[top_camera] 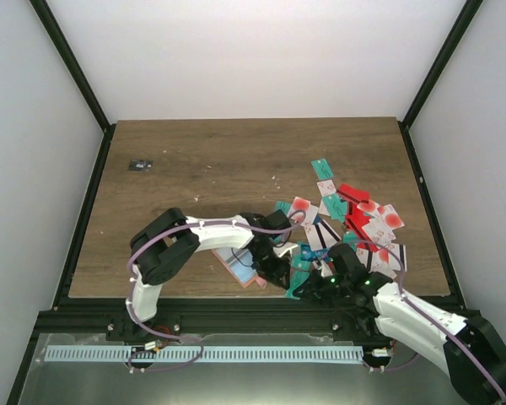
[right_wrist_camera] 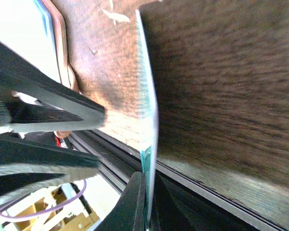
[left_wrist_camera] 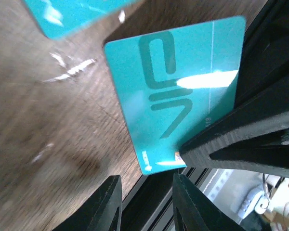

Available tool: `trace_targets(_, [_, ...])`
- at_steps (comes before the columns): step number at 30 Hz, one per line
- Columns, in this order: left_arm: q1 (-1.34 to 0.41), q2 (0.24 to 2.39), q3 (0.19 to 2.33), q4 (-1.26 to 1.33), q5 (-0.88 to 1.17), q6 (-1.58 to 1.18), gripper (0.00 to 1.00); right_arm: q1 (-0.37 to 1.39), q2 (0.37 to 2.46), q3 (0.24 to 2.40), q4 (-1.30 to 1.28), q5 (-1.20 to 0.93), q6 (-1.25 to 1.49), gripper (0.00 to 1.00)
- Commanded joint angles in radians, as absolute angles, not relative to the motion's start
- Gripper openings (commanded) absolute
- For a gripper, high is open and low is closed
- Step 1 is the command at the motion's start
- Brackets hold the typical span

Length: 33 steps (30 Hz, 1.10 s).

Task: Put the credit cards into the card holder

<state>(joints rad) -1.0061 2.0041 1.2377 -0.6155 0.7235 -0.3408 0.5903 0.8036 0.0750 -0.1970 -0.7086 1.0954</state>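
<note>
From its base at the near edge of the table [top_camera: 236, 160], my right arm reached low and leftward along the front rail [top_camera: 236, 314]. My right gripper [right_wrist_camera: 148, 207] was clamped on one corner of a teal card [left_wrist_camera: 178, 91], which stood on edge between the jaws in my right wrist view. My left arm rose from its base, arched over and came down just beside it. My left gripper [left_wrist_camera: 147, 207] pointed at the table's front edge, its fingers a narrow gap apart with nothing between them. The teal card carried large letters in a darker teal, something like C, I and V, though I could not read them for certain. A thin pale line crossed the card, and the small print by it was too fine to make out. The card holder [top_camera: 239, 267] lay open just left of the two grippers near the front edge, salmon outside and blue within. Farther back and to the right, the other cards [top_camera: 363, 221] lay in a loose overlapping heap of red, white, teal and black-striped ones. A small dark thing [top_camera: 140, 164] sat well apart at the far left.
</note>
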Motion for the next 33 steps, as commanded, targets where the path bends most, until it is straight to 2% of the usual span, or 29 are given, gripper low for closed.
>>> trace_targets(1, [-0.948,1.894,1.303,-0.663,0.629,-0.36,0.32,0.586,0.775,0.174,-0.415,-0.591,1.08,0.01])
trace_targets(7, [-0.829,1.752,1.319,-0.704,0.566,-0.329,0.37,0.585,0.789,0.367,-0.465,-0.547,0.997,0.01])
trace_targets(16, [-0.625,1.53,1.202,-0.748,0.482,-0.272,0.38,0.571,0.906,0.524,-0.329,-0.577,0.899,0.01])
trace_targets(24, [-0.617,1.396,0.947,-0.887,0.384,-0.34,0.37,0.53,1.005,0.587,-0.385,-0.528,0.868,0.01])
trace_targets(28, [-0.617,1.379,0.884,-0.933,0.357,-0.372,0.36,0.487,1.056,0.602,-0.415,-0.521,0.865,0.01])
trace_targets(33, [-0.618,1.41,0.848,-0.943,0.379,-0.364,0.29,0.483,1.128,0.635,-0.414,-0.544,0.849,0.01])
